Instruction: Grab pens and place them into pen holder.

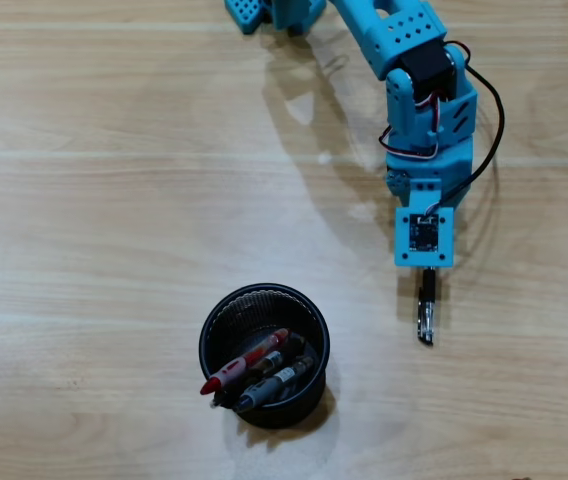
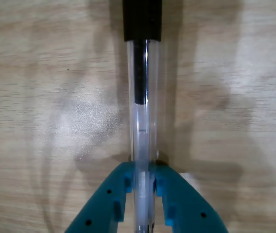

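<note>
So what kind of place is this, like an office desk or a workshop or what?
Most likely a desk or hobby bench set up for robot practice. A light wood-grain tabletop, a black mesh pen holder with pens in it, and a small blue arm whose gripper is closed on a clear pen.

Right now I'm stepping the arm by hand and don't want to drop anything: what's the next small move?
Probably lift slightly, then swing toward the pen holder. The gripper looks shut on the clear pen, and in the overhead view the holder sits lower left of it, already holding pens.
</note>
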You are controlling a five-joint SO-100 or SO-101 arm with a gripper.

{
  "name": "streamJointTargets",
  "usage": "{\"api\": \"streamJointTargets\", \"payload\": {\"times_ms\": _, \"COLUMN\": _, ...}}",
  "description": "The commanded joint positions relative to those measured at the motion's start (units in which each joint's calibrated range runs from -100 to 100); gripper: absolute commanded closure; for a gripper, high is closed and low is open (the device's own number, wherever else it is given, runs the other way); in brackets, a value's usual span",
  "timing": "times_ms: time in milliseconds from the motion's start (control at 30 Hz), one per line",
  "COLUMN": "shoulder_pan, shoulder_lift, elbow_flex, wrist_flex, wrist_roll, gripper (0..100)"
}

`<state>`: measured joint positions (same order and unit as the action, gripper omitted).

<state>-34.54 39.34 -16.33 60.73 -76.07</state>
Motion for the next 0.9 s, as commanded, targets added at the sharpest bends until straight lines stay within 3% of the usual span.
{"api": "streamJointTargets", "payload": {"times_ms": 0, "shoulder_pan": 0.38, "shoulder_lift": -0.99, "elbow_flex": 2.57, "wrist_flex": 0.92, "wrist_roll": -0.21, "gripper": 98}}
{"api": "streamJointTargets", "payload": {"times_ms": 200, "shoulder_pan": 1.57, "shoulder_lift": -4.56, "elbow_flex": 2.84, "wrist_flex": 1.19, "wrist_roll": 0.84, "gripper": 98}}
{"api": "streamJointTargets", "payload": {"times_ms": 733, "shoulder_pan": 14.56, "shoulder_lift": -27.74, "elbow_flex": -1.95, "wrist_flex": 0.28, "wrist_roll": 15.81, "gripper": 98}}
{"api": "streamJointTargets", "payload": {"times_ms": 867, "shoulder_pan": 16.66, "shoulder_lift": -30.89, "elbow_flex": -2.04, "wrist_flex": -9.02, "wrist_roll": 18.38, "gripper": 98}}
